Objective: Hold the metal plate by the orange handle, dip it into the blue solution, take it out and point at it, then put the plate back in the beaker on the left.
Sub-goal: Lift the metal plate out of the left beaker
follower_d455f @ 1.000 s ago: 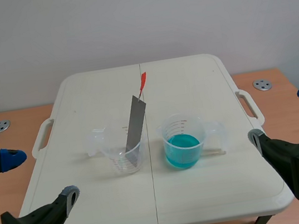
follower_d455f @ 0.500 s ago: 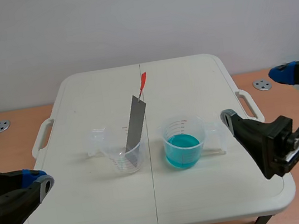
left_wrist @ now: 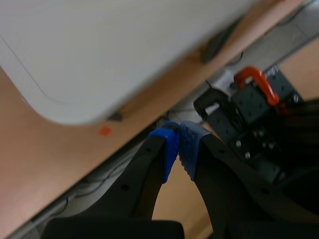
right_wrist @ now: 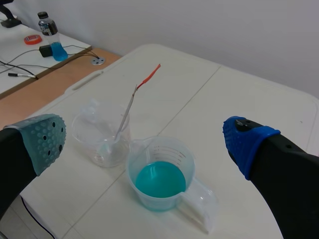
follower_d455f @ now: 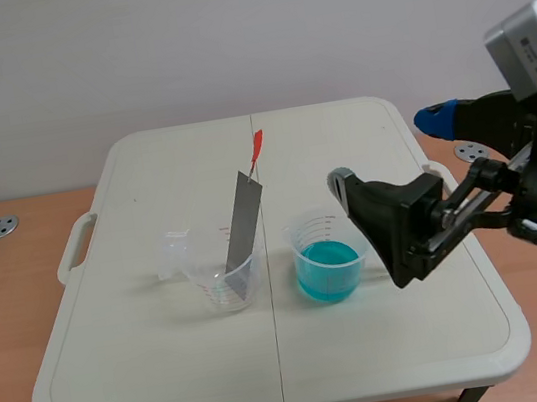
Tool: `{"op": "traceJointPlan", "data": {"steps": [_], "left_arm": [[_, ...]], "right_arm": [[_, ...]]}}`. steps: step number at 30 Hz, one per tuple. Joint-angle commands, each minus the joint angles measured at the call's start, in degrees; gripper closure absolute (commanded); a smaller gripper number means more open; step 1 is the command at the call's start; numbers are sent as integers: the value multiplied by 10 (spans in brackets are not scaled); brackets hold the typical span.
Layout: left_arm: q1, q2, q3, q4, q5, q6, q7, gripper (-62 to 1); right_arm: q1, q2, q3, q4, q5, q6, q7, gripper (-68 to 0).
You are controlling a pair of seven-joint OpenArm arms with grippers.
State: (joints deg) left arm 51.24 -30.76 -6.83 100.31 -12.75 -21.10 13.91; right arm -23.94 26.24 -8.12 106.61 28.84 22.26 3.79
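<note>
A grey metal plate [follower_d455f: 245, 227] leans upright in the clear left beaker [follower_d455f: 221, 277], its orange handle [follower_d455f: 257, 147] sticking up at the top. The right beaker [follower_d455f: 326, 257] holds blue solution. My right gripper [follower_d455f: 388, 150] hangs open above and just right of the blue beaker, holding nothing. In the right wrist view the blue beaker [right_wrist: 161, 175], the plate [right_wrist: 124, 118] and the handle [right_wrist: 149, 75] lie ahead between the open fingers [right_wrist: 44, 142]. My left gripper [left_wrist: 177, 145] is shut on nothing, low beside the table's near left corner [left_wrist: 75, 59].
The white folding table [follower_d455f: 174, 377] stands on a wooden desk with round cable grommets [follower_d455f: 2, 228] [follower_d455f: 470, 152]. An orange clamp [left_wrist: 255, 79] on a black base sits below the left gripper. A side table with a small bottle [right_wrist: 48, 24] is off to the left.
My left gripper closed and dropped out of the scene view. My right arm rose and swung left to above the blue beaker, staying open. The plate and beakers did not move.
</note>
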Motion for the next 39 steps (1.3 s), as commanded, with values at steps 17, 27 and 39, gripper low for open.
{"op": "traceJointPlan", "data": {"steps": [17, 27, 39], "left_arm": [[-17, 100, 23, -327, 100, -3, -197, -26], [-32, 126, 56, -396, 111, -7, -199, -26], [-32, 137, 56, -408, 111, -7, -200, -26]], "right_arm": [[125, -85, -87, -70, 53, -4, -75, -663], [192, -131, -111, -130, 52, -28, -91, -663], [253, -167, -141, -186, 48, -63, -95, -663]]}}
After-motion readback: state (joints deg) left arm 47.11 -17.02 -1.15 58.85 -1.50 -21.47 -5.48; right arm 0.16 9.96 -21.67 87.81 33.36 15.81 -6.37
